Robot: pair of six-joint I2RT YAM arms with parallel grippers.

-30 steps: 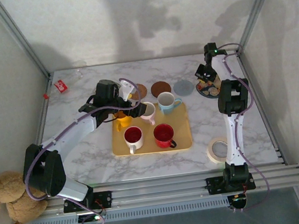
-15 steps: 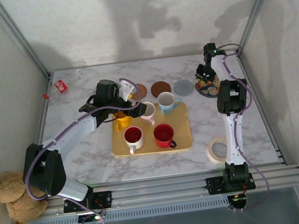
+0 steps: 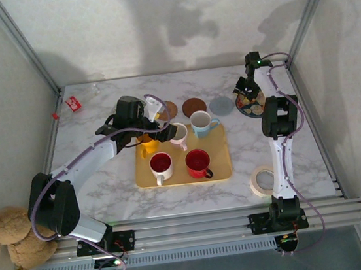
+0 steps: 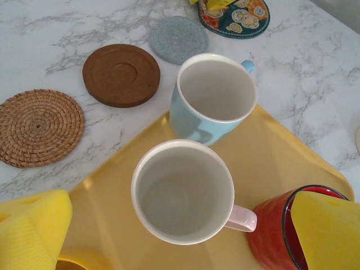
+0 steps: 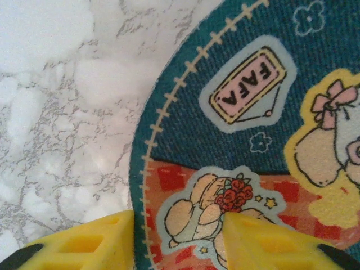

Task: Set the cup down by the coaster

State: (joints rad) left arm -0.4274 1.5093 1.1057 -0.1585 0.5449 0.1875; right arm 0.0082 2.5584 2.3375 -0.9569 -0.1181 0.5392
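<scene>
Five cups sit on a yellow tray on the marble table. The white cup with the pink handle stands upright near the tray's far edge, with the blue cup just beside it on the far side, the red cup near its handle and the yellow cup at its other side. A white cup with a red inside stands at the tray's near edge.

The left gripper hangs over the pink-handled cup, spread wide, its yellow pads on either side and gripping nothing.

Beyond the tray lie a woven coaster, a brown coaster and a grey coaster in a row, all bare. Further right lies the cartoon coaster. The right gripper is low over it, jaws parted, with the coaster's print showing between them; whether they touch it I cannot tell.

A tape roll lies near the right arm's base.
</scene>
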